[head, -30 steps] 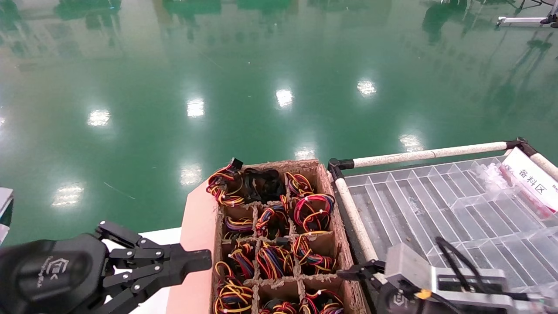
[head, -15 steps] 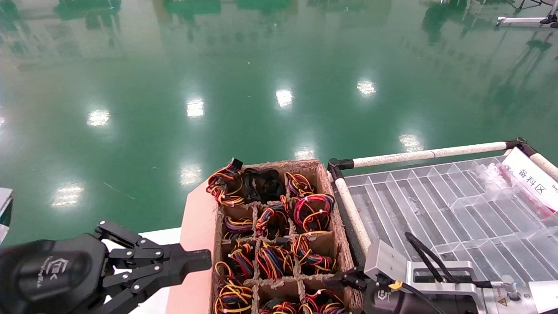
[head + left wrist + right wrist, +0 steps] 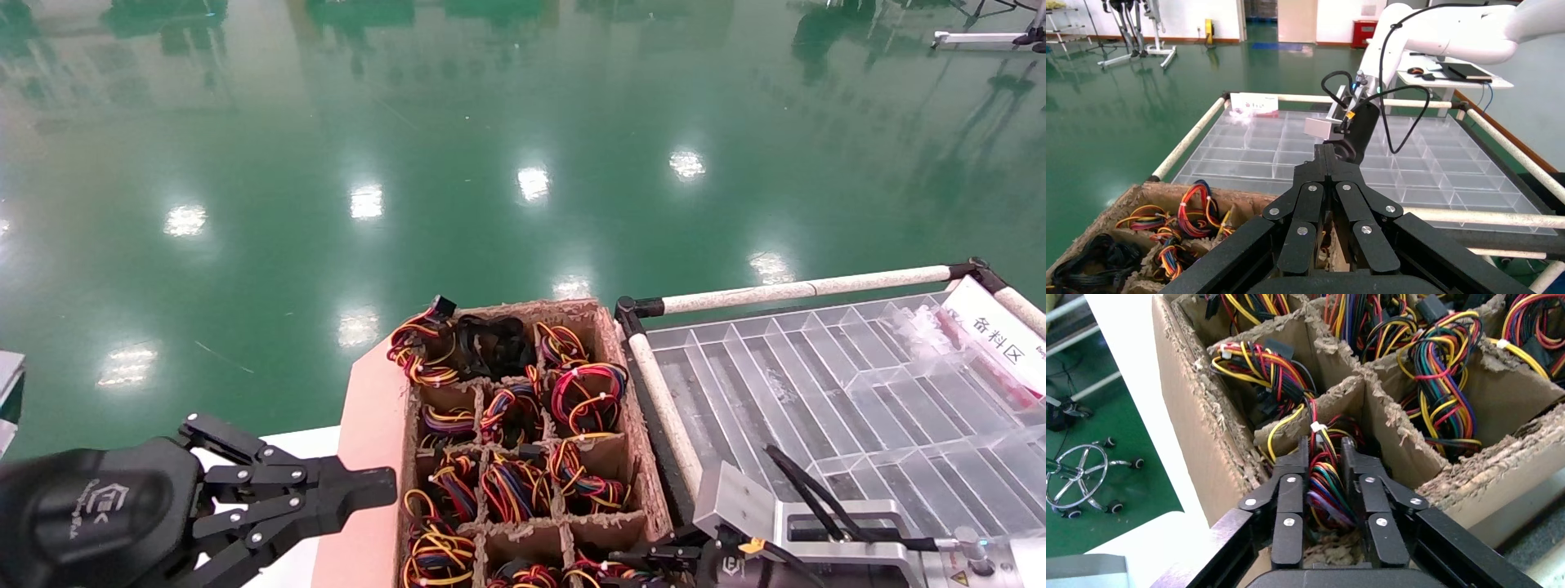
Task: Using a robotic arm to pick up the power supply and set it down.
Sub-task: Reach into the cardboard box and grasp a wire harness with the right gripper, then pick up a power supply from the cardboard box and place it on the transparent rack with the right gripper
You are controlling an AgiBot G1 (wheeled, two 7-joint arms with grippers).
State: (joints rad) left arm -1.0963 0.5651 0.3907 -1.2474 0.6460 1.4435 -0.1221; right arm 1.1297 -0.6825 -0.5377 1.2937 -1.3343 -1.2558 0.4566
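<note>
The robotic arm's silver wrist block [image 3: 739, 506] sits at the bottom right in the head view. Its black right gripper [image 3: 645, 559] reaches into the crate's nearest row. In the right wrist view the right gripper [image 3: 1324, 444] has its fingers close together around a red, yellow and black wire bundle [image 3: 1324, 478], which touches both. That bundle belongs to a power supply whose metal box is hidden down in the compartment. My all-black left gripper [image 3: 384, 483] hovers by the crate's left side, shut and empty.
The brown cardboard divider crate [image 3: 629, 425] holds several coiled wire bundles beside a pink flap at its left side. A clear compartment tray [image 3: 817, 384] framed by white tubes [image 3: 801, 287] lies to the right. Green floor lies beyond.
My right arm has lowered its gripper into the crate's nearest row. The left arm has not moved.
</note>
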